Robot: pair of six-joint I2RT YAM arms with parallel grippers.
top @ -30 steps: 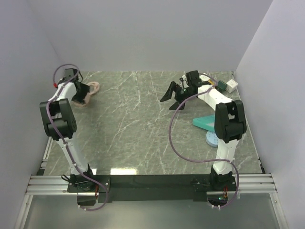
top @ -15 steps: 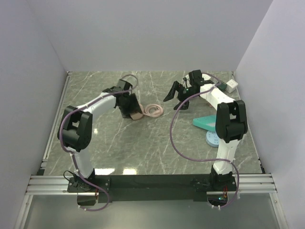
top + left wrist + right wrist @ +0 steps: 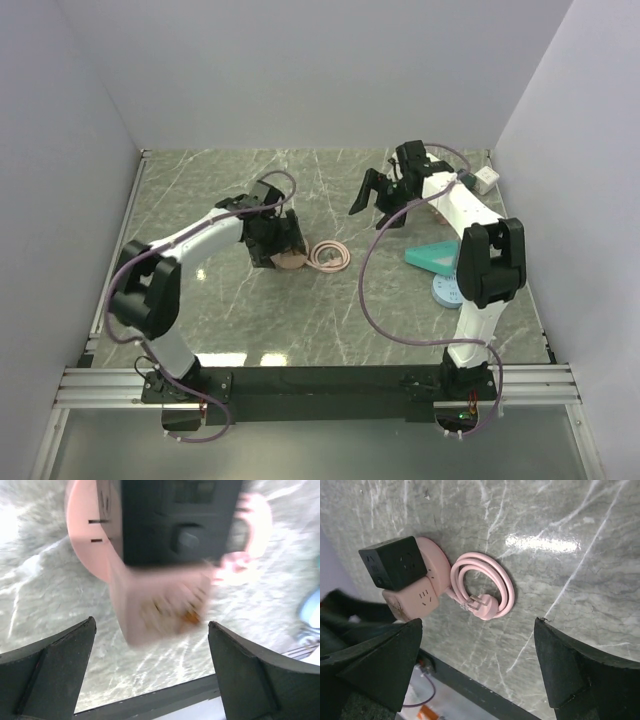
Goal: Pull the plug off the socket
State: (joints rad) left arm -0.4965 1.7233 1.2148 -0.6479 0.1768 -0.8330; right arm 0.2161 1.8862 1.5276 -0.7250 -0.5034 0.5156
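Marble table, both arms out over it. Left arm reaches to centre-left, and the left gripper sits right over the pink socket. The top view doesn't separate the plug from the gripper body. In the left wrist view (blurred) the left gripper is spread wide. The pink socket sits in the gap between its fingers with bare table showing on both sides, so it's released and gripping nothing. The black plug is further along, past the fingertips, on the socket's round part. Right gripper is up at the far right of centre, well apart from the socket, with fingers splayed and nothing in them. In its wrist view the right gripper looks down on the whole unit. There the black plug is a cube seated against the pink socket, not pulled. The socket's pink cable coil lies just to its right on the table. It's the same coil in the right wrist view, with its own pink prong end lying loose on the loop. Right side of the table has a teal block, a blue disc near it, and a white cube in the far right corner.
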